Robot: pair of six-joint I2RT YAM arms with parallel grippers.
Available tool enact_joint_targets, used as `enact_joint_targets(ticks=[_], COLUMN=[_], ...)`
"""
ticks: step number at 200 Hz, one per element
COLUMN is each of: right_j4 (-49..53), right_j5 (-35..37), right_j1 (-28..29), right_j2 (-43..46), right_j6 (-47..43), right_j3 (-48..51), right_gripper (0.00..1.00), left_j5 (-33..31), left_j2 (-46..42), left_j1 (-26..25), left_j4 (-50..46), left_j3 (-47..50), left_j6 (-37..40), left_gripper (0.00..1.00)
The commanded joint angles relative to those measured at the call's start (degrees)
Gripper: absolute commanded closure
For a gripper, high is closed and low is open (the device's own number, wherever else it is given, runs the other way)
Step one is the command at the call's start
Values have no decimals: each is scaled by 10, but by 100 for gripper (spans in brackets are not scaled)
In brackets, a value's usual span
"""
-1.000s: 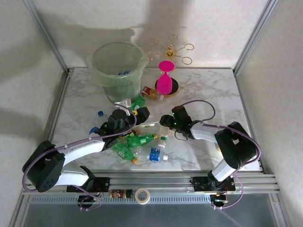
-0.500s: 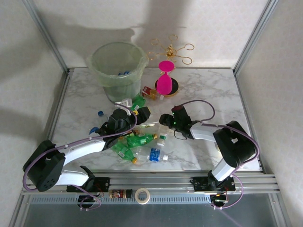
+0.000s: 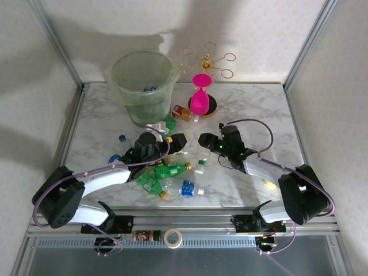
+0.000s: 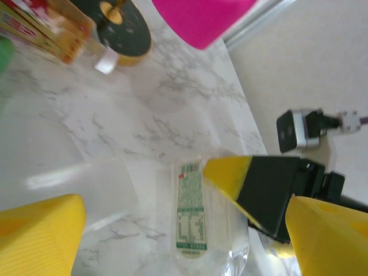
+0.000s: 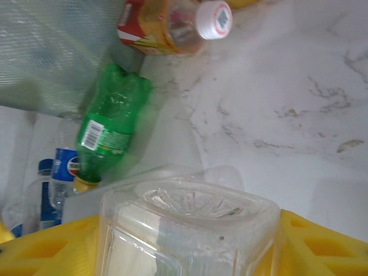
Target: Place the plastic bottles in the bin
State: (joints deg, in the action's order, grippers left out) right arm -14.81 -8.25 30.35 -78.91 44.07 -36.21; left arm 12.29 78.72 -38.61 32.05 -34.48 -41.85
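Locate the clear bottle (image 5: 190, 224) between the yellow pads of the right gripper (image 3: 204, 141), whose jaws are clamped on its sides. Its base faces the wrist camera, and the rest runs out of the lower frame edge. From above you can hardly make it out against the marble table (image 3: 259, 115).

The left gripper (image 3: 177, 140) sits at its 9 o'clock, jaws spread wide on nothing.

The other bottles (image 3: 169, 172) lie heaped at its 7 o'clock, partly under the left arm (image 3: 103, 175); you cannot count them.

The bin (image 3: 141, 106) stands upright at the table's 11 o'clock. Blue caps (image 3: 150, 89) show inside, and its translucent wall blurs everything else.

A green bottle (image 5: 109, 126) and a red-labelled bottle (image 5: 167, 23) lie at the bin's 5 o'clock.

The pink hourglass-shaped object (image 3: 200, 95) stands at the bin's 3 o'clock, with the gold wire stand (image 3: 210, 60) behind it.
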Motion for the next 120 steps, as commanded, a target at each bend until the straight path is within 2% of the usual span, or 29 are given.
enact_joint_targets(ticks=[1,73,120], right_j4=[-17,-67,-91], right_j5=[-24,-59,-69], right_j1=[-3,-4,-3], right_j2=[29,55,69], right_j6=[-21,-16,-9], right_j3=[-14,1,19], right_gripper=[51,52,52], left_j5=[81,162,191], left_j2=[22,114,154], left_j1=[-9,-38,-48], left_j4=[37,86,120], left_j3=[6,-41,-58], left_j6=[-4,-25,-49], left_gripper=[10,11,11])
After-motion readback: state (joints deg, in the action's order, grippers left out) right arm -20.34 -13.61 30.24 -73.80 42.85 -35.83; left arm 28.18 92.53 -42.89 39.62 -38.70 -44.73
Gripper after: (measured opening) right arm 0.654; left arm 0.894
